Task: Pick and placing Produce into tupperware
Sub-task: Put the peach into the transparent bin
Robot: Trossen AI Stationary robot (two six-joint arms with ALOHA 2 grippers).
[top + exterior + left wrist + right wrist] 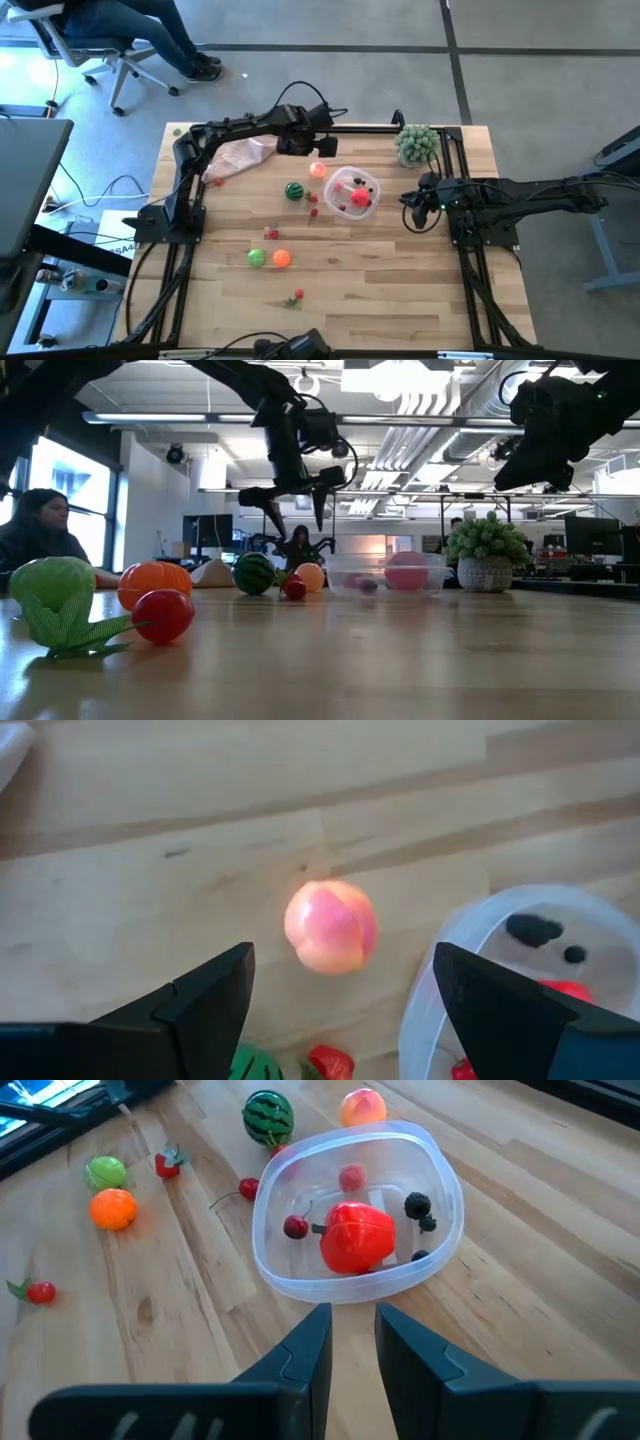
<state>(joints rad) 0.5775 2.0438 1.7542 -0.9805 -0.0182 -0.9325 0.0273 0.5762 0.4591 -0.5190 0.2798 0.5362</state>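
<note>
A: Peach-pink fruit (331,926) sits on the wood table (400,290), just beside the tupperware (300,1275). Left gripper (342,982) hangs above it, fingers wide, nothing held.

B: And the tub?

A: Mid-table w/ a big red piece (356,1237) plus dark berries (417,1205) inside. Striped green ball (294,190) lies near it on the other side of the peach; orange ball (281,258) and green ball (257,258) well apart, toward the front.

B: Right arm?

A: Right gripper (352,1342) waits by the tub's far side, fingers narrow w/ a small gap, empty.

B: Risks?

A: Peach is round, prob rolls if one finger touches first. It's also close to the tub rim, so I'd guess a finger could clip the rim on descent and shove the light tub, maybe spill what's inside. Needs a centred drop.
</note>
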